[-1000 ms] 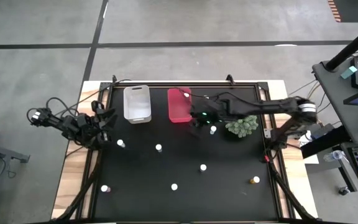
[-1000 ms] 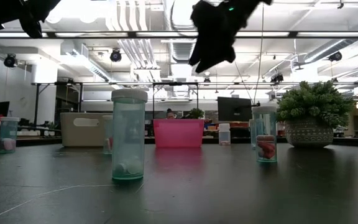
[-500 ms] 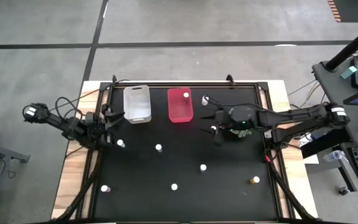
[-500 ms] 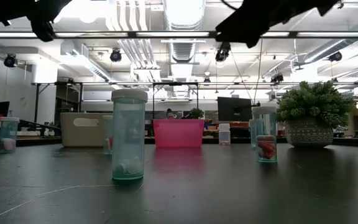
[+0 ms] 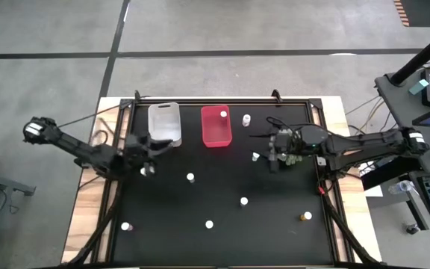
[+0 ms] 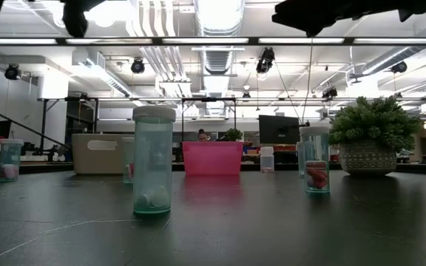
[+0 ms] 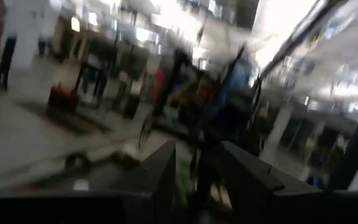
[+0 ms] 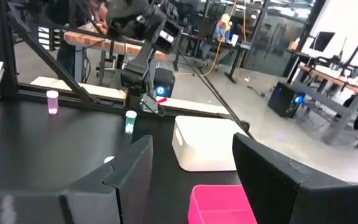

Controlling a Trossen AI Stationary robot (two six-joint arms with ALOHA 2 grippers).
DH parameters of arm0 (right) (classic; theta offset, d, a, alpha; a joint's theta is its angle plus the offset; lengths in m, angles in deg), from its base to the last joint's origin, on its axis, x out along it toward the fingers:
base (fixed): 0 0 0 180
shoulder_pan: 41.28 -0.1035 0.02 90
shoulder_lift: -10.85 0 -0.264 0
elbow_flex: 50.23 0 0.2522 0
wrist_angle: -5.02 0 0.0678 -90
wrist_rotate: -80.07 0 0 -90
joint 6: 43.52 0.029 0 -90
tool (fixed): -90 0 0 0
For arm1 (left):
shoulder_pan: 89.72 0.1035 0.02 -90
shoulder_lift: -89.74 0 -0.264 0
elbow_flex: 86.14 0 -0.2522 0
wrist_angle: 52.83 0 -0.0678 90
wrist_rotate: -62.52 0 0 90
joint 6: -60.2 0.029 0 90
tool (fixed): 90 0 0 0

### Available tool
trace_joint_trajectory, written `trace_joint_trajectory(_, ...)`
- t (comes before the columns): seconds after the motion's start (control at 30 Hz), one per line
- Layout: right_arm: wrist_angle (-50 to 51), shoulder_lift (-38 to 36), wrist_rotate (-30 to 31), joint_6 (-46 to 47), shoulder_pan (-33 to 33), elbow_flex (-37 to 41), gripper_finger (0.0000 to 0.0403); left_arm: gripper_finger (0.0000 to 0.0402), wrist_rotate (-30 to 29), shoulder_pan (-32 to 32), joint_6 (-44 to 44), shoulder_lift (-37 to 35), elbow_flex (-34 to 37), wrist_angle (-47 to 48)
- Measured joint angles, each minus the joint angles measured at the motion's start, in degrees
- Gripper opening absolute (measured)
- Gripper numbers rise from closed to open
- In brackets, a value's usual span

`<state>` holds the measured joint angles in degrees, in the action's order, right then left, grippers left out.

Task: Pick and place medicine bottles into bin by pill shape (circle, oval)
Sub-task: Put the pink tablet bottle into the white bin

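Bottles stand scattered over the dark table (image 5: 222, 246), and we read them from our left side across. Our left gripper (image 5: 149, 146) sits at the near end of the clear bin (image 5: 164, 124), with one white-capped bottle (image 5: 142, 172) just beside it; its fingers (image 7: 160, 174) stand partly apart in the wrist view with nothing we can make out between them, so we judge it is lining up on that bottle rather than holding one. Another bottle (image 5: 126, 226) waits at the front left corner, and three more (image 5: 190, 178) (image 5: 209, 224) (image 5: 243, 201) stand well apart in the middle.

Both bins sit side by side at the back, presumably one per pill shape. In the red bin (image 5: 216, 127) a bottle (image 5: 223, 114) already lies, and one (image 5: 245, 119) stands just beside it on the table.

Our right gripper (image 5: 272, 149) hovers near another bottle (image 5: 255, 156), jaws wide and empty (the wrist view shows open space between the fingers (image 8: 272, 177)). Just right of that bottle, under the gripper, sits the green plant (image 5: 295, 152), which crowds any approach from that side. Farthest right, the amber bottle (image 5: 306, 217) stands alone near the front edge.

Low down, pills show inside the nearest bottle (image 6: 154, 160), but we cannot tell their shape
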<state>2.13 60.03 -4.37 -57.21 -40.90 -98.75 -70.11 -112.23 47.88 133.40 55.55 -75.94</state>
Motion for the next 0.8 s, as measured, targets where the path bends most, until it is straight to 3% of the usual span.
trace_joint_trajectory(0.2, 0.04, -2.9, -0.02, -1.31, 0.0, 1.19, 0.0215, 0.0111, 1.76, 0.0, -25.82, 6.54, -13.64, 31.89)
trace_joint_trajectory(0.43, 1.5, -6.49, -0.03, -1.55, 0.0, 2.15, 0.0215, 0.0111, 19.28, -0.04, -58.4, 17.85, -31.22, 68.26)
trace_joint_trajectory(0.67, 4.59, -8.43, -0.04, -2.05, 0.0, 2.25, 0.0215, 0.0111, 43.56, -3.04, -74.59, 31.51, -40.68, 77.51)
trace_joint_trajectory(0.8, 4.5, -8.73, -0.04, -2.05, 0.0, 2.39, 0.0215, 0.0111, 50.77, -7.73, -81.56, 36.75, -41.84, 78.23)
